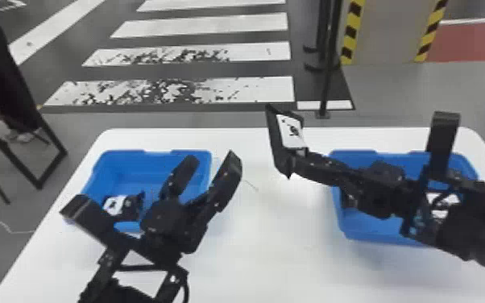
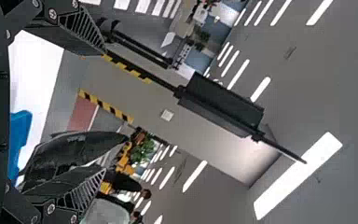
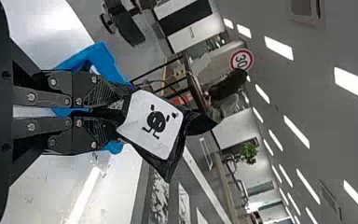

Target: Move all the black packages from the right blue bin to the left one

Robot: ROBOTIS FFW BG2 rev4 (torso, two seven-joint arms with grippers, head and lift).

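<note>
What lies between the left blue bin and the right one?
In the head view, white tabletop separates them, with part of the left gripper and a black package held by the right gripper above it.

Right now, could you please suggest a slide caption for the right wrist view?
Right gripper clasping a white-labelled black package, a blue bin behind.

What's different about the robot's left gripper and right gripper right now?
The left gripper has its fingers spread with nothing between them, while the right gripper is closed on a black package. In the head view, the left gripper is by the right side of the left blue bin; the right gripper is between the two bins, reaching leftward. Both are black and have two fingers.
</note>
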